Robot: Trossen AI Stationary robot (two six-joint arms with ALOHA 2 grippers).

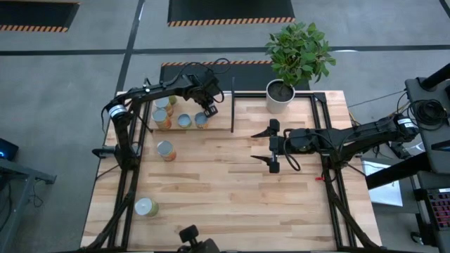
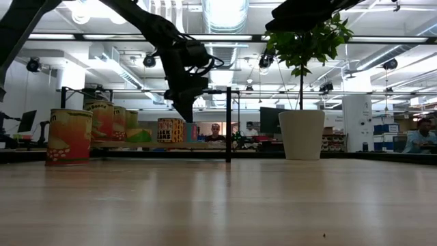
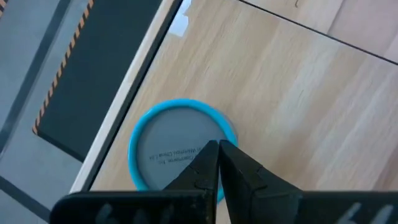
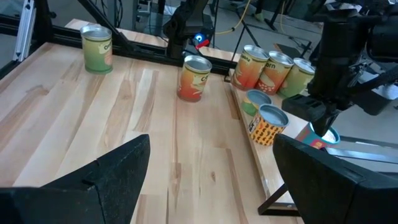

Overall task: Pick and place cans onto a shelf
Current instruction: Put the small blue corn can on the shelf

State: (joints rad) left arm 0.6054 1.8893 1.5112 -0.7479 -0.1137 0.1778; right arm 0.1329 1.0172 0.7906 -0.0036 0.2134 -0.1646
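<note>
A: While the left arm is reaching over the shelf at the far left of the surface, which can is deciding the coming move?

B: Going left to right, two cans are standing loose on the surface: one near the front left corner and one just in front of the shelf. Both are upright, long axis vertical, and both are lying toward the viewer and off to the left arm's side, well apart from its pincer.

A: And the left pincer itself?

B: It is hanging point-down over the blue-rimmed can on the shelf's right end, by the black divider bar. In the left wrist view its fingers are pressing together with nothing between them, tips just above that lid.

A: Which arm is nearer the loose cans?

B: By my judgement the left arm, clearly. The right pincer is waiting spread wide and empty at mid-surface, facing left, with the plant pot behind it.
</note>
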